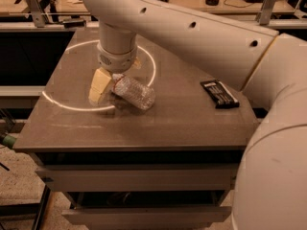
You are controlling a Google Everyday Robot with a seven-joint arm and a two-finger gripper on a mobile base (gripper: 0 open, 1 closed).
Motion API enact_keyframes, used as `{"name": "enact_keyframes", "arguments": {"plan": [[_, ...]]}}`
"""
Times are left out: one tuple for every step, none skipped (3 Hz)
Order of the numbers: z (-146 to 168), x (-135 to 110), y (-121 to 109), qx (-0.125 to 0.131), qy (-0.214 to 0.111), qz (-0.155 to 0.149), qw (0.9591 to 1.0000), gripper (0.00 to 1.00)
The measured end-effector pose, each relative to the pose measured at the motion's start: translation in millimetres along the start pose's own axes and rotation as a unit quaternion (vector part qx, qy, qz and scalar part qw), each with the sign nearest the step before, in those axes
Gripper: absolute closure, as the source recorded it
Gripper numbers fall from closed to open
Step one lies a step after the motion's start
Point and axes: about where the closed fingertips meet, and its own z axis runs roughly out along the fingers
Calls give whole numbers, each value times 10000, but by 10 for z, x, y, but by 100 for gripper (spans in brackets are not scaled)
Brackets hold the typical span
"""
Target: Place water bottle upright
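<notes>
Gripper (pixel 101 86) sat low over the table (pixel 158 128), left of the frame's centre, its cream-coloured tip reaching down to the grey surface at the end of the thick white arm (pixel 192 30) that swept in from the right side and upper edge. Whether the gripper was open or closed could not be told, and no hold on anything showed.

Just to its right, the water bottle (pixel 135 93) lay on its side on the tabletop, close to the centre of the frame. Its neck end pointed up and left, right against the gripper, and its ribbed clear body ran down to the right. The bottle rested across the lower right arc of a white ring (pixel 62 104) marked on the table. A flat black packet (pixel 219 94) lay well apart from it, towards the right of the frame. Drawers (pixel 134 178) filled the front of the table below.
</notes>
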Motion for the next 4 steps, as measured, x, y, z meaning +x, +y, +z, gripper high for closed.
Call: {"name": "enact_keyframes", "arguments": {"plan": [[114, 74, 13, 73, 33, -180, 9998, 18], [178, 122, -2, 118, 147, -309, 9993, 42], [146, 116, -9, 124, 161, -322, 9993, 64], [80, 100, -13, 125, 161, -323, 9993, 88]]}}
